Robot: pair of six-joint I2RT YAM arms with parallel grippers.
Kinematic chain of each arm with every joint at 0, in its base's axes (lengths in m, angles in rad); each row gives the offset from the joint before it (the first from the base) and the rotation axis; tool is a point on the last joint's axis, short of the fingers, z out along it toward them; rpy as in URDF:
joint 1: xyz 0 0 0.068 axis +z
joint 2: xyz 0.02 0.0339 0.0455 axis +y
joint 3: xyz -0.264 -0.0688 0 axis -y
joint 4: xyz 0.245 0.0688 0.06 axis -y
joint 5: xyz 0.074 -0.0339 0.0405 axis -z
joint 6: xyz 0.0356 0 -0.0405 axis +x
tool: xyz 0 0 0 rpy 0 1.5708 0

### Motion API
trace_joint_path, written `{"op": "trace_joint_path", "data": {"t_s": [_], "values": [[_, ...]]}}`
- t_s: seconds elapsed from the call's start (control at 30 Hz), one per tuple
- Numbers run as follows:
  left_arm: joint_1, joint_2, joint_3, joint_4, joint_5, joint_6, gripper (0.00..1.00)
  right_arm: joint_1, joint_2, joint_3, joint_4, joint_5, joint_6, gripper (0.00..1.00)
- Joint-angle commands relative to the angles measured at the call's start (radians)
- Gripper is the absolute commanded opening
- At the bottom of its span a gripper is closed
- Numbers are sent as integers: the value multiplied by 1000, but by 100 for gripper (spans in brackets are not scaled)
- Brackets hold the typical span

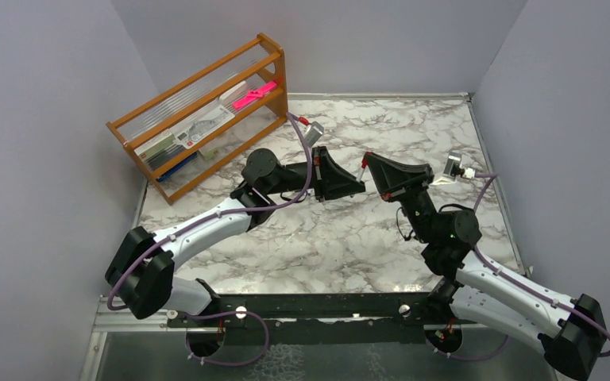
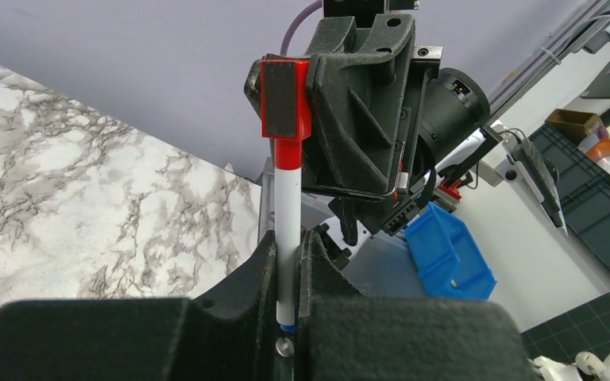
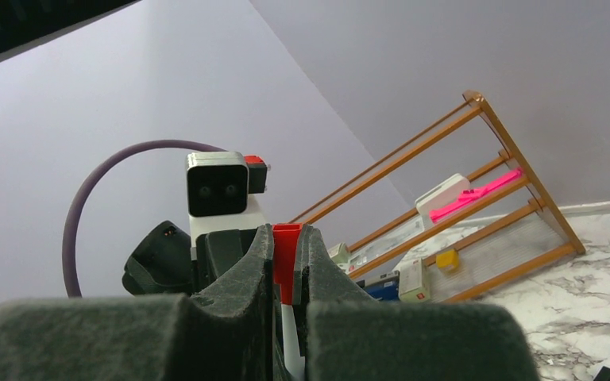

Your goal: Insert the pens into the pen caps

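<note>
— Where do we find the slim white stick pen [image 2: 287, 226]?
— Lifted off the white marbled table [image 1: 326, 238], near its middle, between our two arms. Our left fingers [image 2: 256, 274] pinch its lower barrel.
— And its long axis?
— From overhead it runs from 6 to 12 o'clock, leaning slightly toward 1. The small red tube cap [image 2: 288, 152] is at the 12 o'clock end.
— Our right fingers [image 3: 248, 266]?
— Clamped on that red cap, which meets the barrel in line. We cannot tell how deep the pen sits.
</note>
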Motion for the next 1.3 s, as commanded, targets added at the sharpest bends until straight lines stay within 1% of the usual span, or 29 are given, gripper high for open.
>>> {"op": "trace_joint_path", "data": {"t_s": [0.0,0.33,0.6,0.8,0.87,1.0,1.1,1.17,1.27], "values": [[66,-17,218,372,-340,9,0,74,73,-146,-497,-401,10,1],[66,29,270,374,-315,-7,0,74,116,-160,-475,-424,5,1],[69,19,229,383,-314,-10,0,74,74,-158,-492,-388,-5,1],[92,8,223,383,-323,-10,0,75,81,-153,-497,-395,-1,2],[95,11,227,379,-310,-6,0,74,75,-154,-477,-415,-5,12],[94,11,192,364,-304,-12,0,74,30,-121,-483,-425,36,26],[95,-5,134,316,-309,12,0,74,-46,-103,-451,-436,74,38],[96,-17,84,294,-322,29,0,75,-86,-96,-453,-414,81,40],[101,-23,15,233,-338,54,0,74,-125,-66,-536,-357,48,41]]}}
